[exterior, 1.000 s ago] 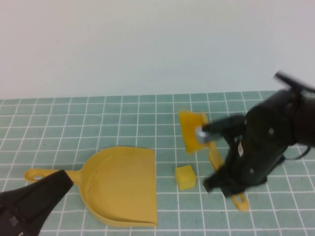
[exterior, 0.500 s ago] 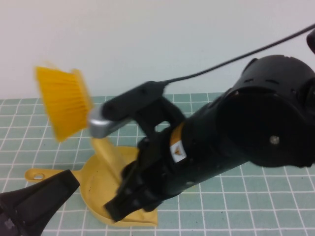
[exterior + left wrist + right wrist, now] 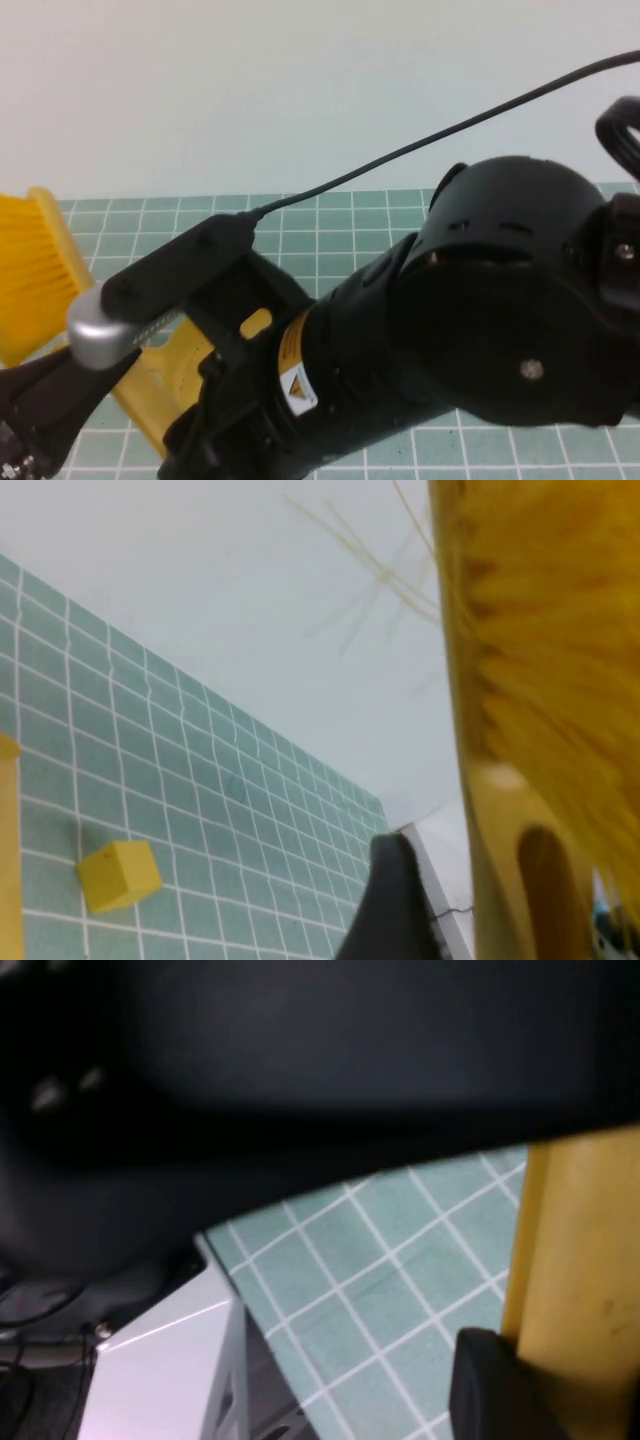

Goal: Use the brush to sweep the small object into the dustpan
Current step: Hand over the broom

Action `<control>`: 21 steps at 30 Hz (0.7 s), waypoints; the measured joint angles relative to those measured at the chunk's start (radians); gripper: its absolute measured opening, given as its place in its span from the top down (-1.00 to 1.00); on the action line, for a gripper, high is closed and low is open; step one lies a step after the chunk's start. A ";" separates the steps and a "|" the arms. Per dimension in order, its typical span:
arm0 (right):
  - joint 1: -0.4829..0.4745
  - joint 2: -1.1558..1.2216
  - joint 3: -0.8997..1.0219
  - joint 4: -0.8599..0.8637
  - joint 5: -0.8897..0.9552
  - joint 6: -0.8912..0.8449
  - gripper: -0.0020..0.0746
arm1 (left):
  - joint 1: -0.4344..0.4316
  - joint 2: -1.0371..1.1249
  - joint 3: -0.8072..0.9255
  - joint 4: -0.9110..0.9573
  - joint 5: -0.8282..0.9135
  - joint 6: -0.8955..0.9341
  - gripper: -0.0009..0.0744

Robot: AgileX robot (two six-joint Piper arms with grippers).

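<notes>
Holding the brush (image 3: 35,265) high at the left edge of the high view, the right claw (image 3: 215,400) is clenched on its flat handle, likely passing it to the left claw. The left claw (image 3: 45,410) waits at the lower left, and I cannot tell if it grips anything. The small object (image 3: 118,874) sits on the green tabletop (image 3: 200,810). The dustpan (image 3: 190,365) is mostly hidden, so what is inside cannot be seen.
</notes>
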 joint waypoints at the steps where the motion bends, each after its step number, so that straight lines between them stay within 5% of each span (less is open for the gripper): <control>1: 0.006 0.000 0.000 0.001 0.000 -0.002 0.45 | 0.000 0.000 0.000 -0.002 -0.003 0.000 -0.39; 4: 0.024 0.000 0.000 0.005 0.000 -0.007 0.45 | 0.000 0.000 0.000 -0.013 -0.009 0.000 -0.36; 7: 0.031 0.000 0.000 0.005 0.000 -0.019 0.45 | 0.000 0.000 0.000 -0.017 -0.011 -0.004 -0.11; 14: 0.031 0.000 0.000 0.002 -0.006 -0.031 0.45 | 0.000 0.000 0.000 -0.014 0.004 0.000 0.97; 21: 0.031 0.000 0.000 0.001 -0.017 -0.035 0.45 | 0.000 0.000 0.000 -0.010 0.017 0.023 0.98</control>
